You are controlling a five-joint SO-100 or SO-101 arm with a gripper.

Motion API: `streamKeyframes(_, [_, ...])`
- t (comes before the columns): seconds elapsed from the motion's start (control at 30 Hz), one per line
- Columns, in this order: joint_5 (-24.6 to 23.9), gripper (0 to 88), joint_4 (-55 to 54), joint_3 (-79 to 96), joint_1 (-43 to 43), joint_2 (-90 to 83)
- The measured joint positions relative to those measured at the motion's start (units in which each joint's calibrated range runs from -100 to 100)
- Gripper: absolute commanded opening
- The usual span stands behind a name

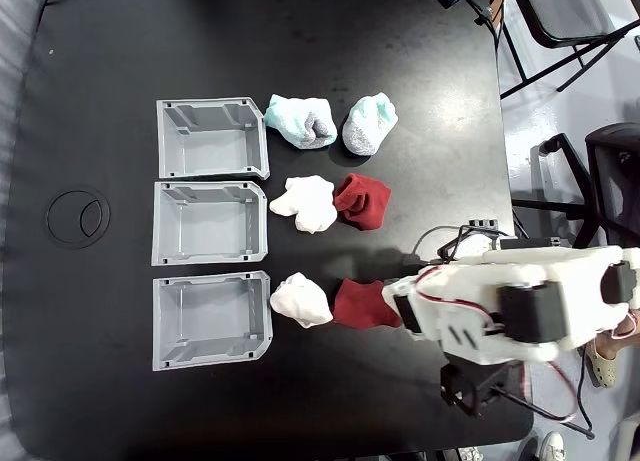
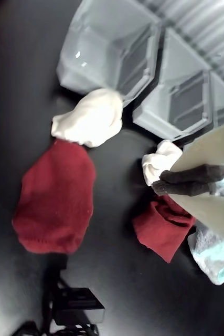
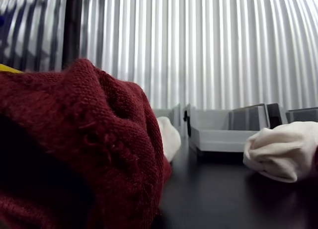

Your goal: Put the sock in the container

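Observation:
The sock (image 1: pixel 362 303), a wide dark red lump, lies on the black table at the right of the lowest row in the fixed view. In the wrist view the sock (image 2: pixel 54 202) is at the left, and in the other view the sock (image 3: pixel 74 149) looms close on the left. Three alike light grey containers stand in a column at the left: top (image 1: pixel 205 141), middle (image 1: pixel 205 226) and bottom (image 1: pixel 205 321). My gripper (image 1: pixel 397 304) sits at the sock's right edge, partly under the white arm. In the wrist view the gripper (image 2: pixel 167 184) looks shut on nothing, off to the sock's right.
A white sock (image 1: pixel 300 301) lies between the sock and the bottom container. The middle row has another white sock (image 1: pixel 305 203) and a smaller dark red sock (image 1: pixel 362 201). Two teal-and-grey socks (image 1: pixel 300 121) lie in the top row. Chairs (image 1: pixel 570 21) stand beyond the table's right edge.

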Motion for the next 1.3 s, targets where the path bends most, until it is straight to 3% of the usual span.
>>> streamKeyframes(0.33, [5.9, 1.4, 0.1, 5.0, -6.0, 2.9])
streamKeyframes(0.77, [8.8, 1.4, -4.0, 11.9, -8.1, 3.5])
streamKeyframes(1.3, [9.1, 1.4, -14.3, 26.6, -6.1, 3.5])
